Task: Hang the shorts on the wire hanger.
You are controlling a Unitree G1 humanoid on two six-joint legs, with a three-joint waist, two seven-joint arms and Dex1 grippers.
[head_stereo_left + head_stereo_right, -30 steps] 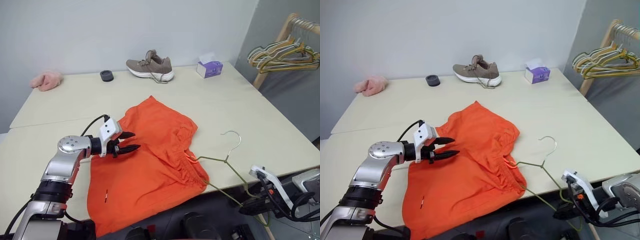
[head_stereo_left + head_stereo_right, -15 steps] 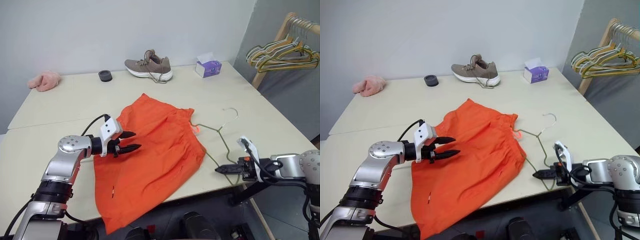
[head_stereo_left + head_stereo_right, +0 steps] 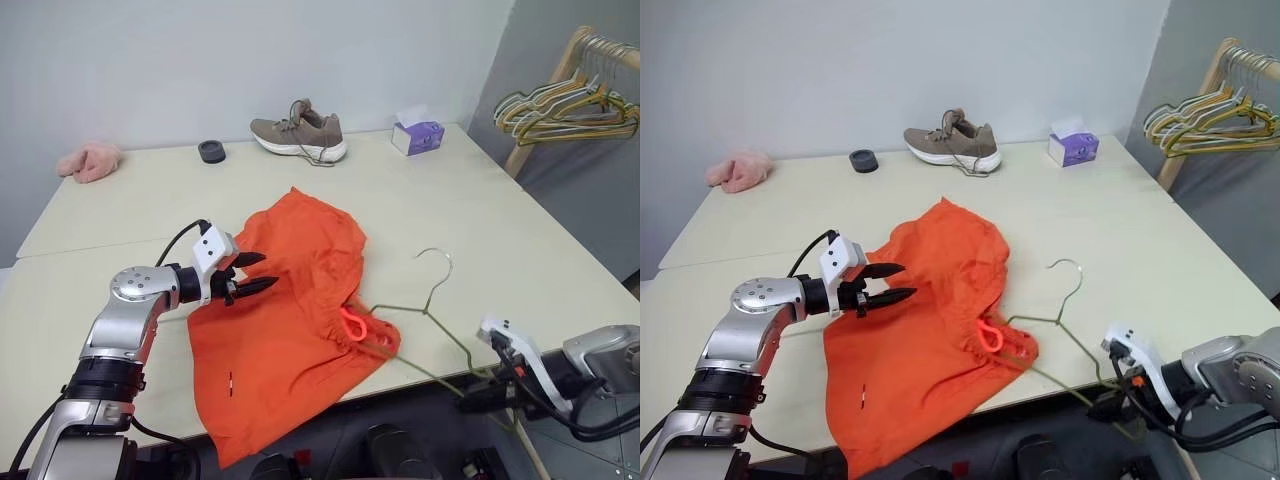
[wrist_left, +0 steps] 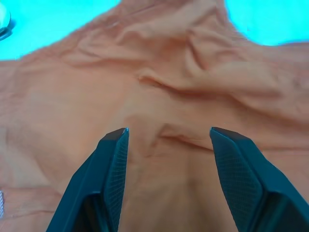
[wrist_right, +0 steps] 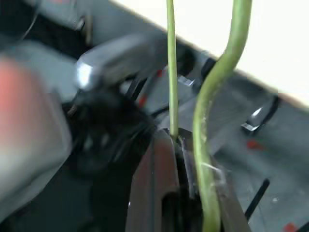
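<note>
the bright orange thin fabric shorts [image 3: 290, 310] lie rumpled on the pale table [image 3: 480, 220], directly beneath the left gripper [image 3: 258, 273], whose 2 black fingers [image 4: 112, 159] hover spread and empty above the cloth. the right gripper [image 3: 1108, 407] is clenched on the thin olive-grey wire hanger [image 3: 420, 318] at its outer corner, with the other corner tucked into the waistband. the shorts look light, limp and liable to slide; best pinched at the gathered elastic waistband [image 3: 352, 330]. the wire seems springy.
</note>
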